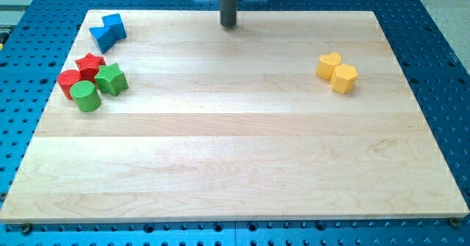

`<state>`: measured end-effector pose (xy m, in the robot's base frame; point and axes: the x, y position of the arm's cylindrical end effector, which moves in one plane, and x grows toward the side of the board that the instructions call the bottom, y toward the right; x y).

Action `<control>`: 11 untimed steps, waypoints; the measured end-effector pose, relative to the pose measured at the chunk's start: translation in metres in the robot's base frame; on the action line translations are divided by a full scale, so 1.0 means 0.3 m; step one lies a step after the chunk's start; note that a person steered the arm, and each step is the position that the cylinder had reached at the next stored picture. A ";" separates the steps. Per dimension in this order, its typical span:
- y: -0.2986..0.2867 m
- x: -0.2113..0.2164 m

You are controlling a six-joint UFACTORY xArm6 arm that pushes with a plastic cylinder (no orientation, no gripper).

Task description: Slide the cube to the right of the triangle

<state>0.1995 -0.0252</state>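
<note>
In the one camera view, my tip [229, 26] sits near the view's top edge of the wooden board [235, 165], a little left of the board's middle line. It is a plain dark rod with nothing to open or close, and it touches no block; bare wood lies all around it.

The task's things are at the view's upper left corner. Two blue blocks stand there, pressed against each other. The one nearer the corner looks like the blue cube [114, 26]; the one just below and to its left, with a slanted, pointed outline, I take to be the blue triangle [100, 38]. Their shapes are small here and I cannot be fully sure which is which. Both are well apart from my tip, off to its left.

Below them, along the view's left edge, four blocks huddle in a tight cluster: a red star [90, 64] at the top, a red cylinder [70, 82] to its lower left, a green star [111, 79] on the right, and a green cylinder [86, 96] at the bottom. They touch or nearly touch one another.

Far over on the view's right, a yellow heart [329, 65] and a yellow hexagon [344, 78] sit side by side, touching, well away from my tip.
</note>
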 end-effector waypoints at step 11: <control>-0.480 0.203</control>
